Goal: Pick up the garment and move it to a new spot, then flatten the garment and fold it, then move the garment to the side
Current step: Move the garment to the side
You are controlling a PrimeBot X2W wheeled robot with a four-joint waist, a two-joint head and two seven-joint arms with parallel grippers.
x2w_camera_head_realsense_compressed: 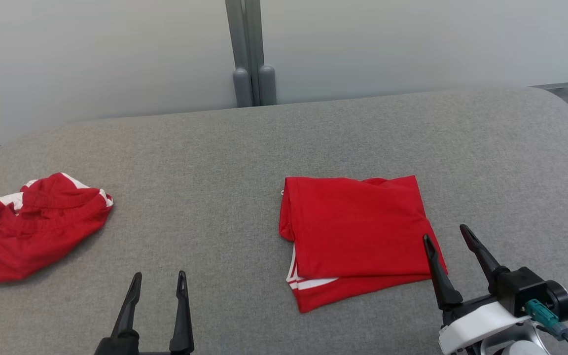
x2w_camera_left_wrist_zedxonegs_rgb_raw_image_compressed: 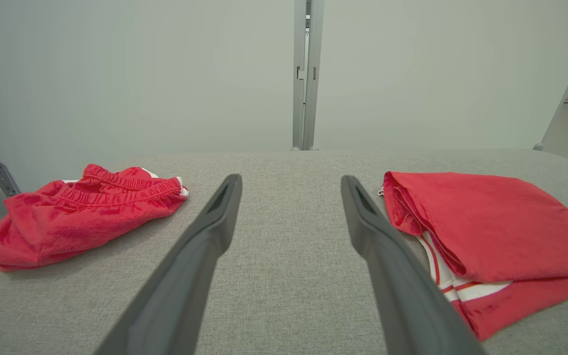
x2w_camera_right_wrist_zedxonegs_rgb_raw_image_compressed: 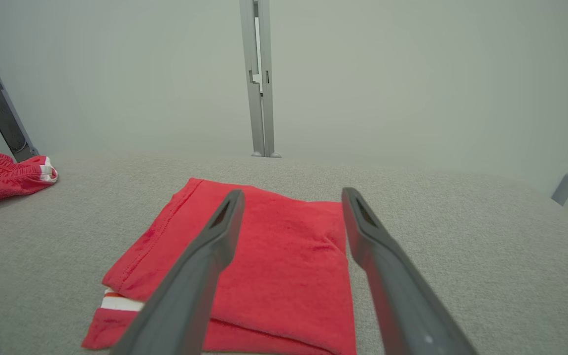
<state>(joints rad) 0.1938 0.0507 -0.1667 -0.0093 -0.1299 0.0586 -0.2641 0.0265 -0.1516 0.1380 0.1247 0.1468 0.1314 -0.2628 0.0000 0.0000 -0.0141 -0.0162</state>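
A red garment (x2w_camera_head_realsense_compressed: 358, 236) with white stripes lies folded into a rectangle right of the grey table's middle; it is also seen in the left wrist view (x2w_camera_left_wrist_zedxonegs_rgb_raw_image_compressed: 491, 231) and the right wrist view (x2w_camera_right_wrist_zedxonegs_rgb_raw_image_compressed: 269, 266). My right gripper (x2w_camera_head_realsense_compressed: 445, 236) hovers open at the folded garment's right edge, nothing between its fingers (x2w_camera_right_wrist_zedxonegs_rgb_raw_image_compressed: 215, 246). My left gripper (x2w_camera_head_realsense_compressed: 159, 278) stands open near the front edge, left of the folded garment, empty, with its fingers (x2w_camera_left_wrist_zedxonegs_rgb_raw_image_compressed: 215, 217) over bare cloth.
A second red garment (x2w_camera_head_realsense_compressed: 32, 224) lies crumpled at the far left of the grey padded table (x2w_camera_head_realsense_compressed: 244, 143), also in the left wrist view (x2w_camera_left_wrist_zedxonegs_rgb_raw_image_compressed: 82, 212). Behind the table stand pale wall panels with a grey post (x2w_camera_head_realsense_compressed: 249, 54).
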